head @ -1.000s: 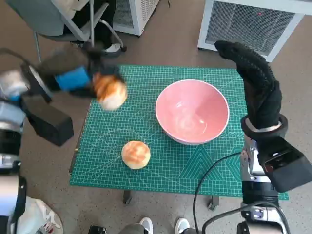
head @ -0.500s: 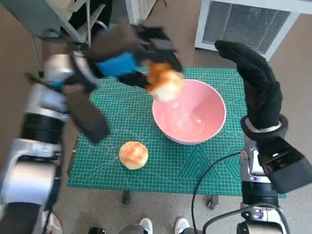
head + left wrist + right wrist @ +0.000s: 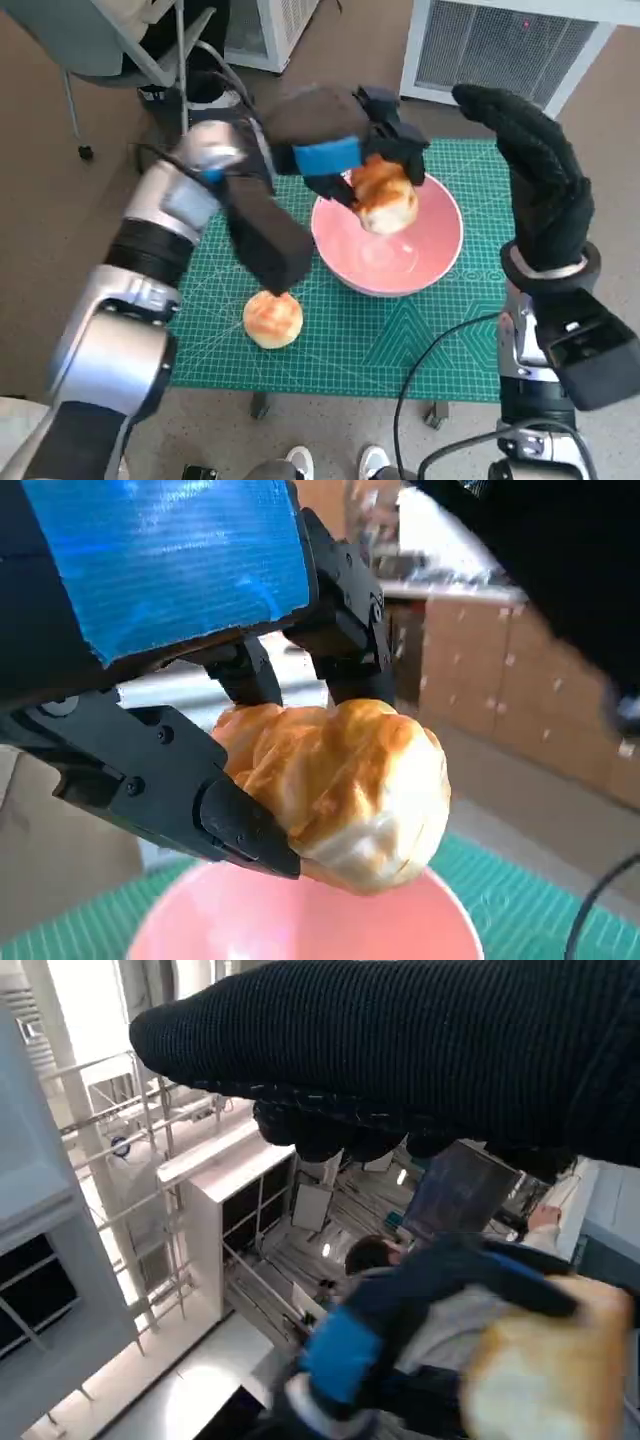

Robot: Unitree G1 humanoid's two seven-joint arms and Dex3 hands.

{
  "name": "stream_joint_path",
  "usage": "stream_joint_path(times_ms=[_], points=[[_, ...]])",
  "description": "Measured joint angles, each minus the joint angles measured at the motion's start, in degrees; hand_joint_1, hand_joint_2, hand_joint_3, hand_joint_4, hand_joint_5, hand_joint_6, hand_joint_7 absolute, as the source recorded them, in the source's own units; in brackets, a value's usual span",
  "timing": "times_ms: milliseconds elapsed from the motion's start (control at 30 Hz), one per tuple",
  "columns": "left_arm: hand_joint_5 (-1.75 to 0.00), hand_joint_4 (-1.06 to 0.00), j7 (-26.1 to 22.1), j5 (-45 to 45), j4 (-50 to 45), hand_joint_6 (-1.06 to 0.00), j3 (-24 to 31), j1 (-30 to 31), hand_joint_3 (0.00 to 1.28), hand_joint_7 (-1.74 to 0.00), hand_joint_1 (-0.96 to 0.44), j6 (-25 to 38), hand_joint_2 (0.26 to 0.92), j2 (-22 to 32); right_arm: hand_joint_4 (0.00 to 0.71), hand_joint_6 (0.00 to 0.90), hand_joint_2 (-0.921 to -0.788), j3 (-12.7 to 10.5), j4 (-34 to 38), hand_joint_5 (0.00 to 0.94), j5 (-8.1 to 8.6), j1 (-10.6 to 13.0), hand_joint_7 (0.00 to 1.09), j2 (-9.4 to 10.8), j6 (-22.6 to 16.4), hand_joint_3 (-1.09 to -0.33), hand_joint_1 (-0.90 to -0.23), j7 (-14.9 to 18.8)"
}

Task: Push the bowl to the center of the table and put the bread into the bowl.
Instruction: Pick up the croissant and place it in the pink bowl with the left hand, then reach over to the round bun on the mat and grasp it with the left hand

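Our left hand grips a bread roll between its black fingers, holding it in the air above the pink bowl, toward the bowl's far rim. In the left wrist view the roll sits clamped from both sides, with the bowl directly beneath. Our right hand, gloved, stands upright beside the bowl's right edge, fingers extended and holding nothing. A second roll lies on the green mat, near the bowl's left front. A person appears in the right wrist view.
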Motion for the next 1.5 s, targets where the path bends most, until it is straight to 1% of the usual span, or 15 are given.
stream_joint_path(times_ms=[200, 267, 300, 333, 367, 400, 433, 500, 567, 667, 767, 867, 1100, 1300, 1500], points=[[-1.22, -0.59, 0.32, 1.90, 2.69, -0.59, -1.84, 0.01, 0.13, -1.25, 0.00, 2.55, 0.921, -2.31, 0.300, 0.037, -0.921, -0.10, -1.51, 0.002, -0.25, 1.27, 0.70, -0.07, 0.29, -0.735, -0.569, -0.74], [-1.27, -0.54, 0.38, 2.36, 3.25, -0.54, -2.21, 0.02, 0.17, -1.30, 0.00, 3.25, 0.921, -2.75, 0.299, 0.037, -0.921, -0.19, -1.80, 0.001, -0.52, 1.53, 0.70, -0.12, 0.33, -0.738, -0.570, -1.08], [-1.11, -0.46, 0.30, 2.39, 3.52, -0.46, -2.30, 0.03, 0.17, -1.17, 0.00, 3.53, 0.910, -2.94, 0.299, 0.038, -0.921, -0.23, -1.94, 0.001, -0.64, 1.63, 0.70, -0.17, 0.34, -0.740, -0.570, -1.18], [-0.76, -0.41, -0.04, 2.36, 3.80, -0.39, -2.30, 0.03, 0.15, -0.88, 0.00, 3.89, 0.908, -3.18, 0.298, 0.038, -0.921, -0.28, -2.06, 0.001, -0.88, 1.73, 0.70, -0.23, 0.35, -0.742, -0.571, -1.36], [-0.49, -0.30, -0.75, 2.26, 4.08, -0.31, -2.27, 0.03, 0.11, -0.62, -0.01, 4.42, 0.904, -3.43, 0.298, 0.038, -0.921, -0.33, -2.21, 0.000, -1.17, 1.82, 0.70, -0.29, 0.38, -0.745, -0.572, -1.50], [-0.39, -0.26, -1.53, 2.13, 4.25, -0.28, -2.26, 0.03, 0.09, -0.51, -0.02, 4.85, 0.904, -3.62, 0.298, 0.038, -0.921, -0.36, -2.33, 0.000, -1.28, 1.88, 0.70, -0.32, 0.42, -0.746, -0.572, -1.58], [-0.25, -0.17, -2.63, 1.95, 4.46, -0.23, -2.26, 0.04, 0.06, -0.35, -0.04, 5.48, 0.893, -3.81, 0.297, 0.037, -0.921, -0.39, -2.57, 0.000, -1.45, 1.95, 0.70, -0.33, 0.50, -0.747, -0.573, -1.71], [-0.10, -0.07, -4.87, 1.78, 4.56, -0.16, -2.29, 0.11, 0.03, -0.18, -0.08, 6.76, 0.874, -4.02, 0.297, 0.037, -0.921, -0.45, -3.02, 0.000, -1.94, 2.12, 0.70, -0.34, 0.63, -0.749, -0.574, -2.04], [-0.05, -0.04, -7.26, 1.74, 4.39, -0.15, -2.40, 0.16, 0.01, -0.12, -0.12, 8.34, 0.863, -4.03, 0.297, 0.036, -0.921, -0.49, -3.39, 0.000, -2.20, 2.26, 0.69, -0.38, 0.84, -0.750, -0.574, -2.21], [-0.02, -0.02, -9.98, 1.75, 2.98, -0.15, -2.52, 0.45, 0.01, -0.08, -0.17, 10.57, 0.855, -3.74, 0.297, 0.034, -0.921, -0.61, -3.84, 0.000, -2.29, 2.61, 0.69, -0.43, 1.03, -0.750, -0.574, -2.55], [-0.02, -0.04, -11.44, 1.53, 1.06, -0.16, -2.41, 1.04, 0.00, -0.07, -0.20, 11.19, 0.846, -3.06, 0.297, 0.033, -0.921, -0.64, -4.17, 0.000, -2.39, 2.99, 0.69, -0.45, 1.25, -0.750, -0.574, -2.82], [-0.02, -0.07, -11.55, 0.75, -0.97, -0.19, -1.89, 2.03, 0.00, -0.08, -0.22, 9.89, 0.837, -1.92, 0.297, 0.032, -0.921, -0.63, -4.30, 0.000, -2.47, 3.20, 0.69, -0.44, 1.38, -0.750, -0.574, -3.13], [-0.03, -0.26, -10.58, -4.61, -3.74, -0.36, 1.68, 5.48, 0.00, -0.11, -0.23, 0.70, 0.815, 1.61, 0.292, 0.031, -0.921, -0.61, -4.43, 0.000, -2.48, 3.40, 0.69, -0.45, 1.51, -0.751, -0.576, -3.41], [-0.05, -0.37, -10.58, -8.69, -6.62, -0.43, 4.99, 8.72, 0.00, -0.14, -0.25, -6.35, 0.801, 6.48, 0.292, 0.031, -0.921, -0.62, -4.44, 0.000, -2.16, 3.60, 0.69, -0.51, 1.52, -0.749, -0.576, -3.39], [-0.08, -0.45, -11.70, -13.45, -11.95, -0.48, 7.82, 13.08, 0.00, -0.16, -0.22, -9.42, 0.775, 12.11, 0.292, 0.032, -0.921, -0.60, -4.52, 0.000, -1.64, 3.82, 0.69, -0.53, 1.88, -0.748, -0.578, -3.27]])
